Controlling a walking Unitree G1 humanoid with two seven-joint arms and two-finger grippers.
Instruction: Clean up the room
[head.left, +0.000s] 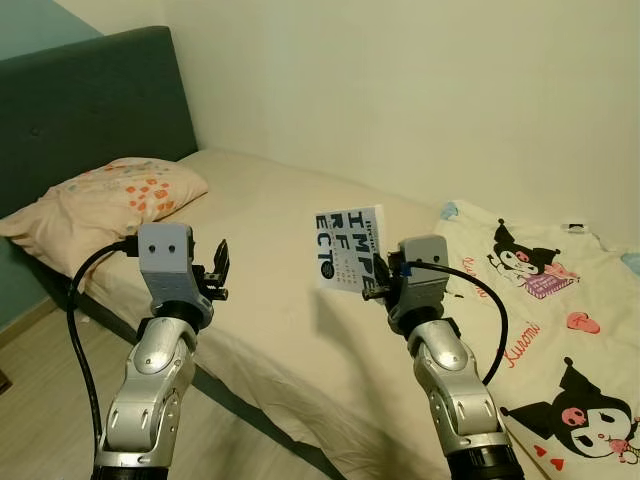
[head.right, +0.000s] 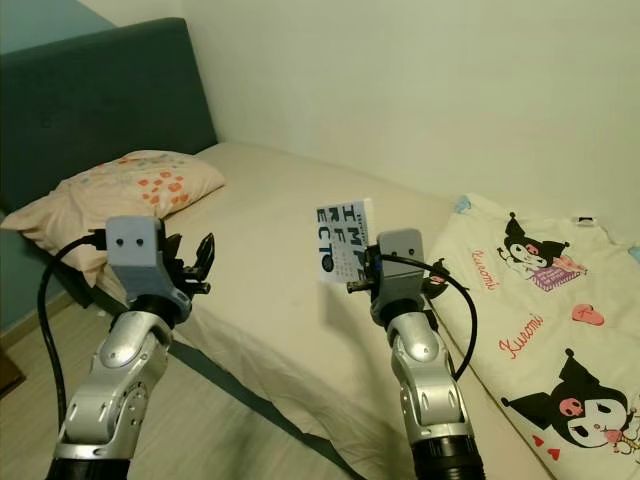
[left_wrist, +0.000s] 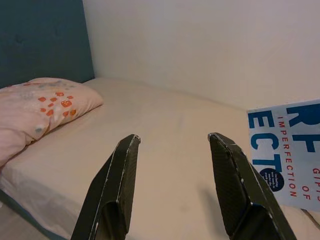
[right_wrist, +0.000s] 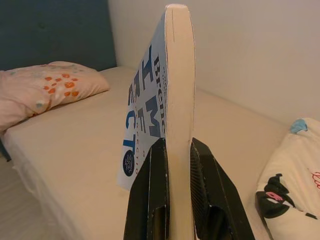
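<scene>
The right gripper (right_wrist: 172, 165) is clamped on the lower edge of a white-covered book (head.left: 350, 248), which is held upright in the air above the bed (head.left: 290, 260). The left gripper (left_wrist: 172, 145) is held wide apart and empty, over the bed's edge near the pillow (head.left: 105, 200). The carrying step appears to be in hand, and a proper resting place for the book is called for next.

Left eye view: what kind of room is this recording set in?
Most likely a bedroom. A bed with a dark upholstered headboard stands against the wall, a floral pillow lies at its head, and a cartoon-print blanket lies across it. The right gripper holds a book upright above the mattress.
</scene>
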